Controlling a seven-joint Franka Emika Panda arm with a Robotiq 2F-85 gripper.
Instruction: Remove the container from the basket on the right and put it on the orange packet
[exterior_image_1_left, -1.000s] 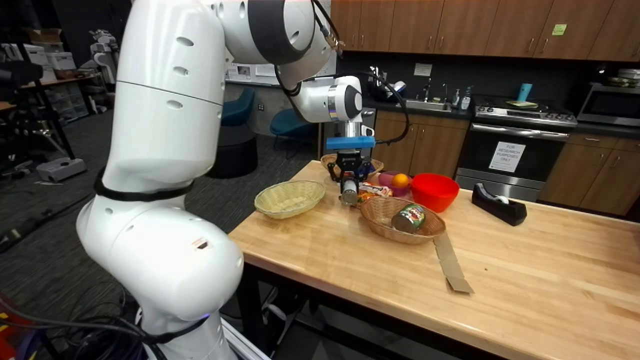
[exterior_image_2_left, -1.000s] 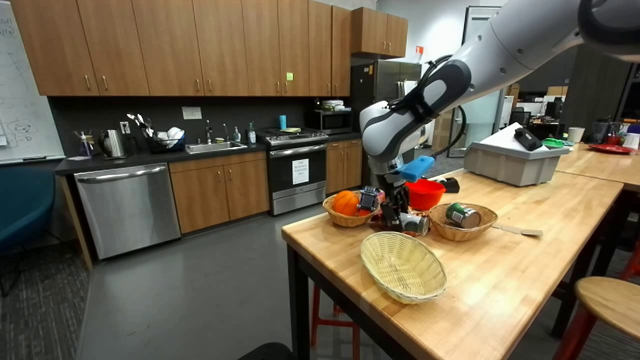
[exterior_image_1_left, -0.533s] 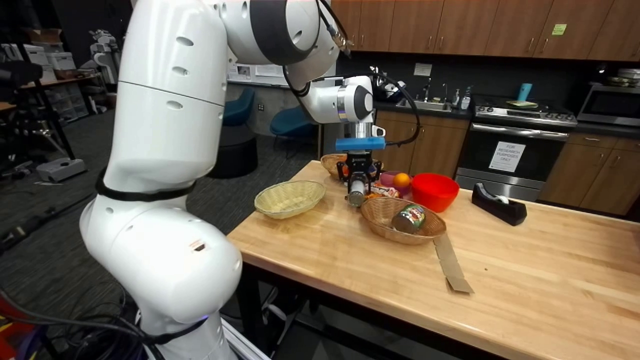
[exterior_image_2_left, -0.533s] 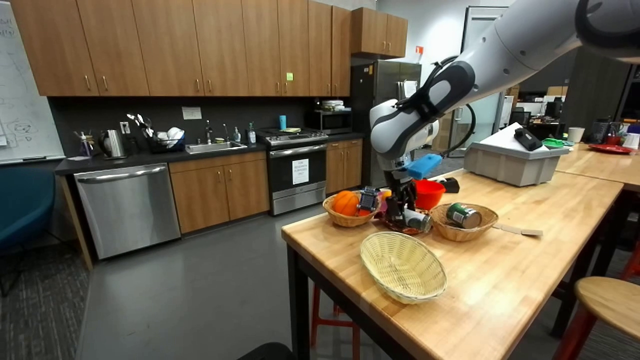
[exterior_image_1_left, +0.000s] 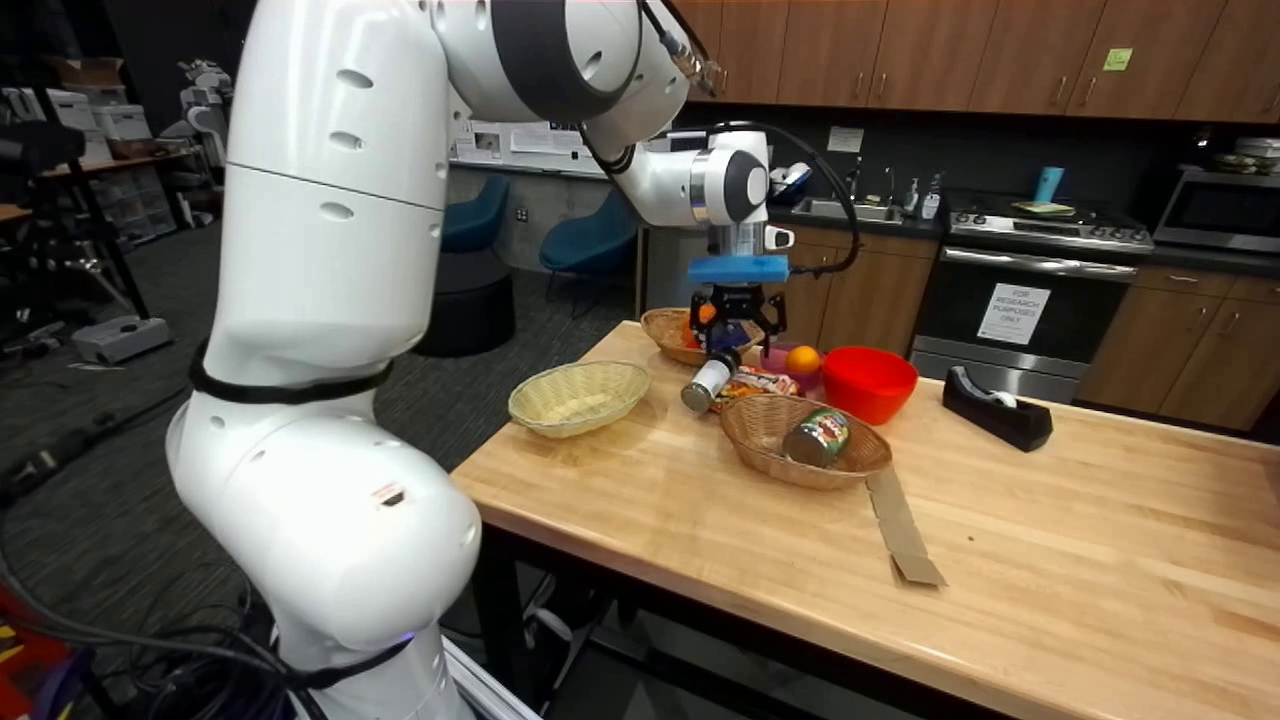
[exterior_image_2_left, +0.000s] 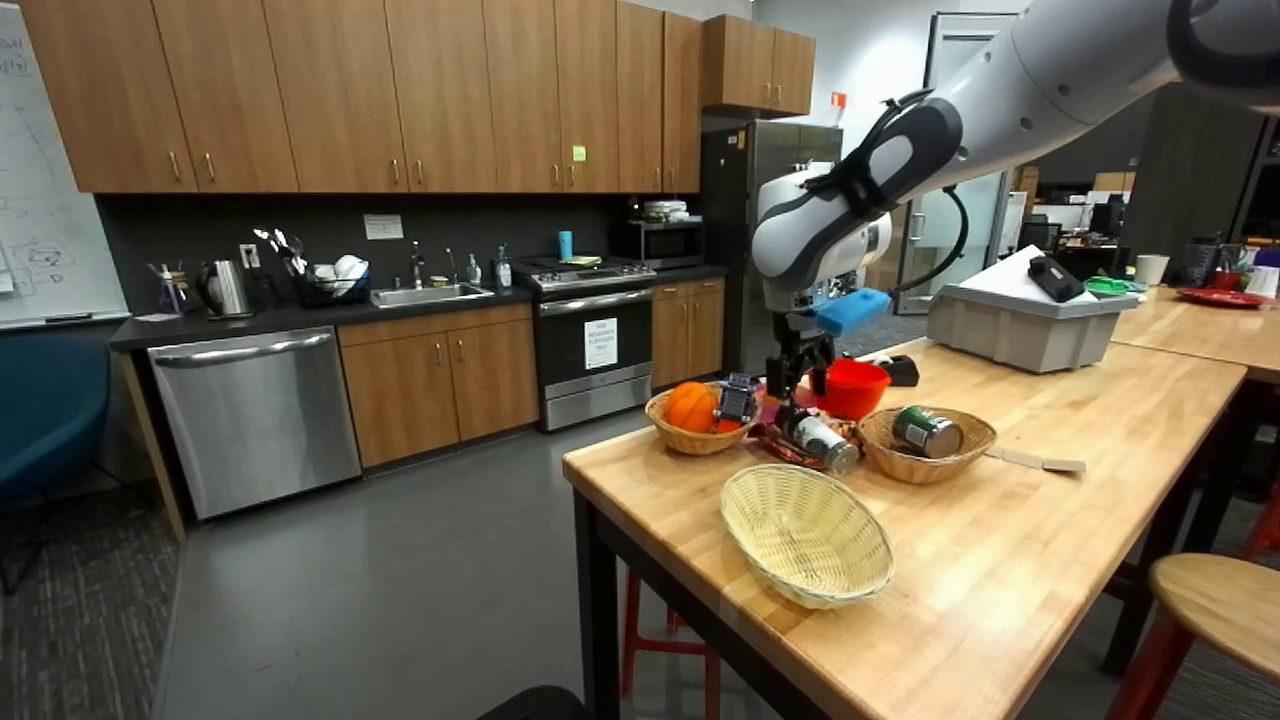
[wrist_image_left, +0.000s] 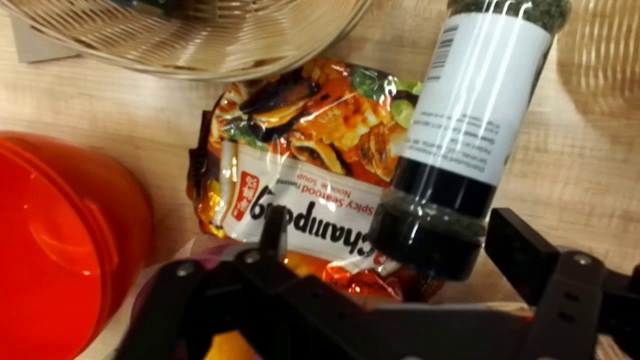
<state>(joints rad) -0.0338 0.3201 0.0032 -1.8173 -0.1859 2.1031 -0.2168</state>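
A clear cylindrical container (wrist_image_left: 465, 105) with a white label, a black cap (wrist_image_left: 427, 245) and dark-green contents lies on its side at the edge of a glossy orange noodle-soup packet (wrist_image_left: 310, 160). As seen from the wrist, its capped end overlaps the packet's printed face, while the opposite end projects past the border, over the pale wooden desk (wrist_image_left: 565, 175). How much of the container bears on the packet cannot be told.

The black two-fingered gripper (wrist_image_left: 388, 222) hangs with its fingers (wrist_image_left: 522, 255) parted, the gap between them wider than the cap. In the wrist view the cap lies within this gap, well apart from the finger at the left of the view and just beside the finger at its right; contact with the latter cannot be determined. In both exterior views the capped end is nearer the fingers, the base farther off.

A brown woven oval basket (exterior_image_1_left: 765, 455) stands just beside the packet and holds a green cylindrical can (exterior_image_1_left: 818, 437) lying on its side; the container is outside it. A bright red round bowl (exterior_image_1_left: 868, 385) stands next to this basket, a black tape dispenser (exterior_image_1_left: 996, 410) beyond the bowl. A further brown woven basket (exterior_image_2_left: 690, 442), near the corner of the desk, holds an orange ball (exterior_image_2_left: 690, 405).
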